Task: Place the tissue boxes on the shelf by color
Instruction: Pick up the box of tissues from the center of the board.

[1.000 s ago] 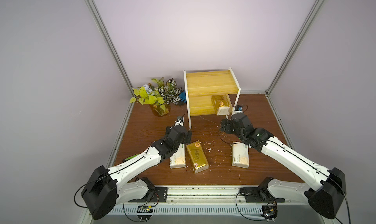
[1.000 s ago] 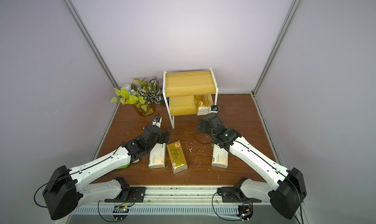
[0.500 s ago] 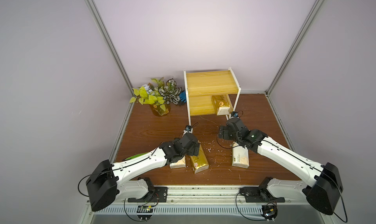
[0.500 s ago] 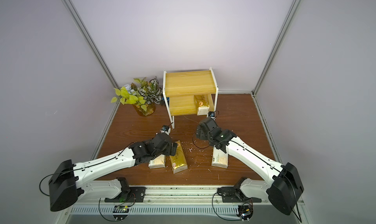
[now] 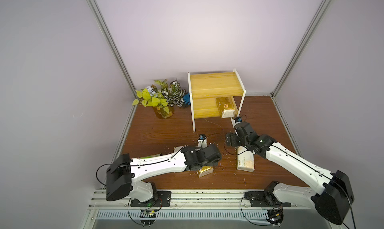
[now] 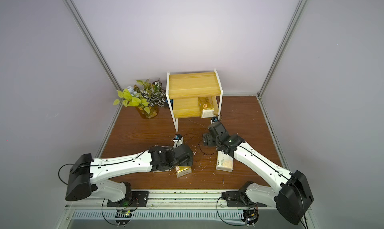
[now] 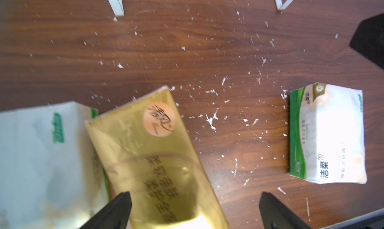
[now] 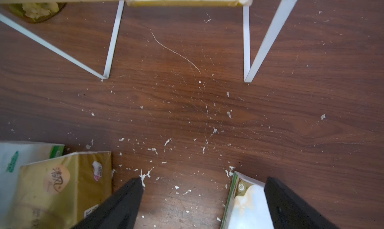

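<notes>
While right fingers (image 8: 291, 207) gape, left fingers (image 7: 116, 213) overhang 1 gold pack (image 7: 158, 155).

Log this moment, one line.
left pincer: open, above gold pack | right pincer: open, near white pack | shelf: second gold pack on lower tier

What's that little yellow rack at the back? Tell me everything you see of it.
The shelf is a two-tier rack: two light yellow, wood-look boards in a thin white frame. It stands upright at the back of the brown table, beside a potted plant. One gold tissue pack lies on its lower board, at the end away from the plant.
</notes>
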You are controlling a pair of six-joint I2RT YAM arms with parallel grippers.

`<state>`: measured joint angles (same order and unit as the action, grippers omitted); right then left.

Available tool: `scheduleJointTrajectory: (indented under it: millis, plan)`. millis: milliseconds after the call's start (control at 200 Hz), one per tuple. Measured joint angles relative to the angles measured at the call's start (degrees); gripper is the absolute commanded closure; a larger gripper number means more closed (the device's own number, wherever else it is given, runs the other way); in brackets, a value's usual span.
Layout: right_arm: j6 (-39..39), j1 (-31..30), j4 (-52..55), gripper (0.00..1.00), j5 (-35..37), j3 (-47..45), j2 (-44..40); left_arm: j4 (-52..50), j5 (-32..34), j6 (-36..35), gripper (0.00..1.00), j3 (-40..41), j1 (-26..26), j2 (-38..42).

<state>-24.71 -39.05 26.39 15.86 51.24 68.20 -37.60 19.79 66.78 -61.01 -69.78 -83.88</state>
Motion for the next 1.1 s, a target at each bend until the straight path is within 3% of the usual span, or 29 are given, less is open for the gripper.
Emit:
scheduleJointTrajectory:
  millis: [185, 395, 876, 1101]
  plan:
    - [1.5, 0.6, -1.6, 0.01, -3.0, -2.3, -1.2, -6.8, 1.2, 6.3, 0.0, -4.7, -5.3, -5.9]
    - [1.6, 0.7, -4.5, 0.01, -6.8, -7.1, -3.6, -11.7, 5.0, 14.3, 0.0, -5.4, -9.4, -4.9]
    - [1.7, 0.7, -6.1, 0.01, -9.3, -9.0, -7.0, -15.1, 6.3, 26.9, 0.01, -3.1, -10.1, -3.6]
    - [1.7, 0.7, -6.1, 0.01, -10.2, -9.0, -7.4, -15.8, 4.5, 27.7, 0.01, -2.5, -9.3, -5.7]
